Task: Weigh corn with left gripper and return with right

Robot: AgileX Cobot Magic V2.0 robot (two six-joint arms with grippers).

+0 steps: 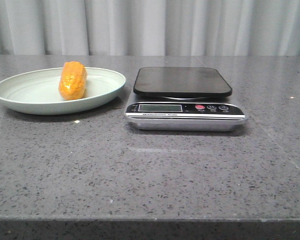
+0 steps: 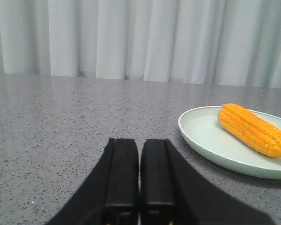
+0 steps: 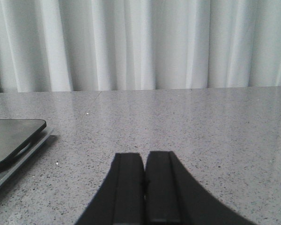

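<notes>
Corn (image 1: 72, 80): I see it lying on the plate, right of the plate's middle, one rounded end toward me in the front view; nothing grips it.
Plate (image 1: 20, 95): pale green, shallow, toward the tabletop's far left; its right rim sits just beside the scale without touching that I can make out.
Scale (image 1: 185, 110): near the tabletop's middle, black platform bare, display and buttons facing the front edge.
Left gripper (image 2: 139, 187): my left wrist view shows the two black fingers pressed together with nothing between them, low over the tabletop, apart from the plate.
Right gripper (image 3: 145, 187): fingers likewise closed and empty, over bare tabletop, the scale's edge off to one side.
Table (image 1: 150, 170): grey speckled stone, white curtain behind its far edge.
</notes>
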